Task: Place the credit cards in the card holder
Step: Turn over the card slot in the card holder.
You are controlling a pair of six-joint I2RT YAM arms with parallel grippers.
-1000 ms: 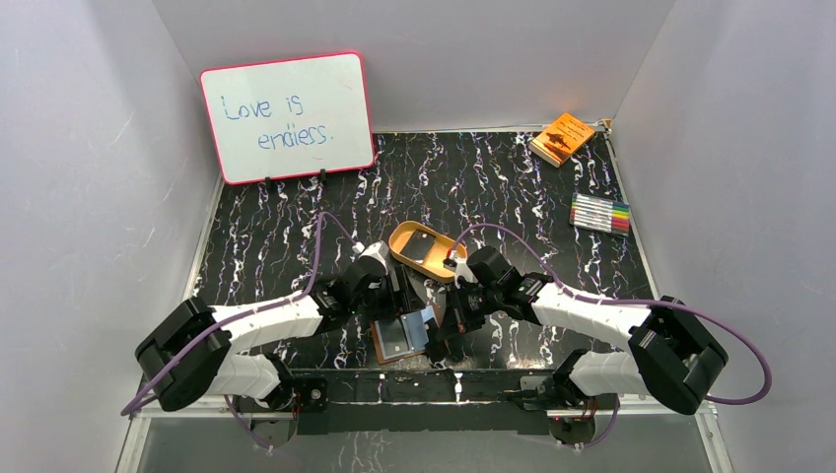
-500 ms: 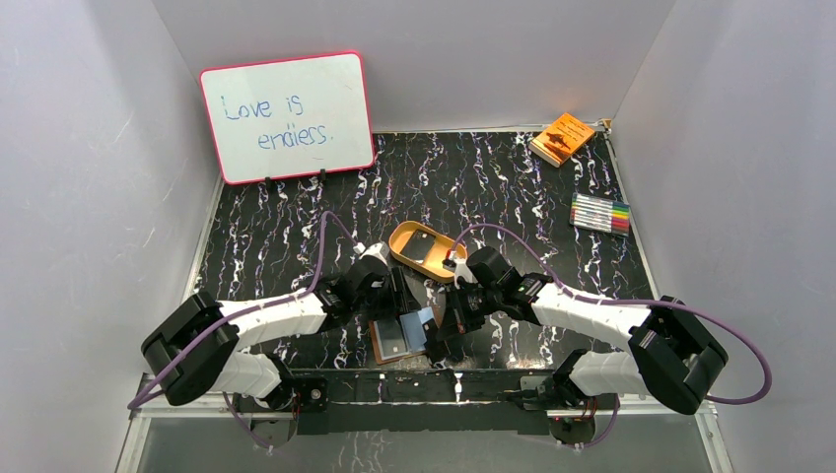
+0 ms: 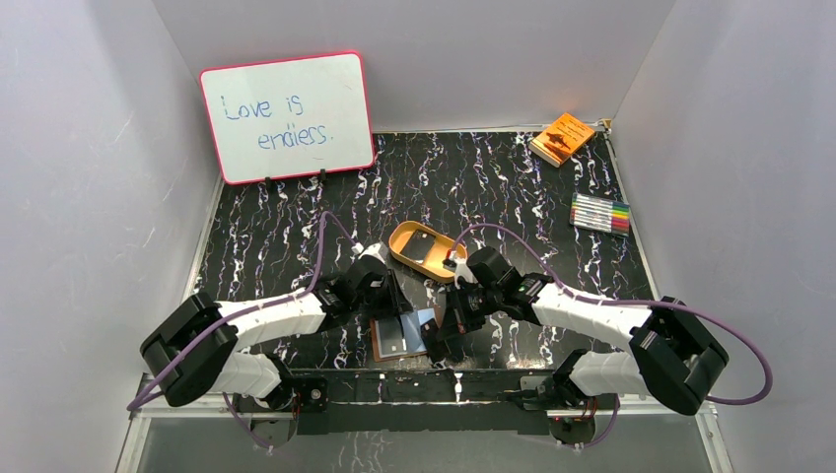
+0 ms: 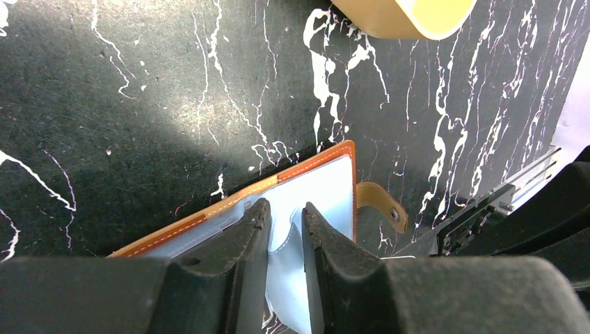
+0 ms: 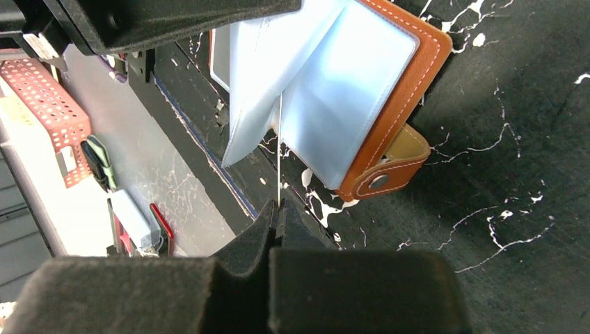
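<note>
A black surface [image 3: 296, 217] veined with white lies between plain white walls, with a red-framed whiteboard [image 3: 286, 116] propped at the back left.

Near the front edge, the left hand [image 4: 285, 221] has its 2 fingers [image 4: 240, 240] drawn close. They are still closing around a clear, pale blue plastic sleeve of the card holder [image 4: 320, 182]. Just beside it, the right hand [image 5: 277, 209] has its fingers pressed together on the pale card [image 5: 280, 149]. The card shows edge-on as a thin white line. It stands straight out from the fingertips and reaches the place where 2 sleeve leaves meet. I cannot tell whether its far end is inside a pocket.

The card holder lies open on the surface at front centre, between the 2 hands. It is reddish-brown leather with pale stitching along the rim, and it holds several clear sleeves. Some of these are lifted toward the left hand. A strap tab [image 5: 381, 177] with a round metal snap curls out from one edge and rests on the surface.

Near the holder, just behind it, sits the tan oval tray [image 3: 396, 242] with the black card [image 3: 422, 243] lying flat inside. Well apart, at the back right corner, is the orange booklet [image 3: 563, 137]. A row of coloured markers [image 3: 600, 212] lies by the right wall.
</note>
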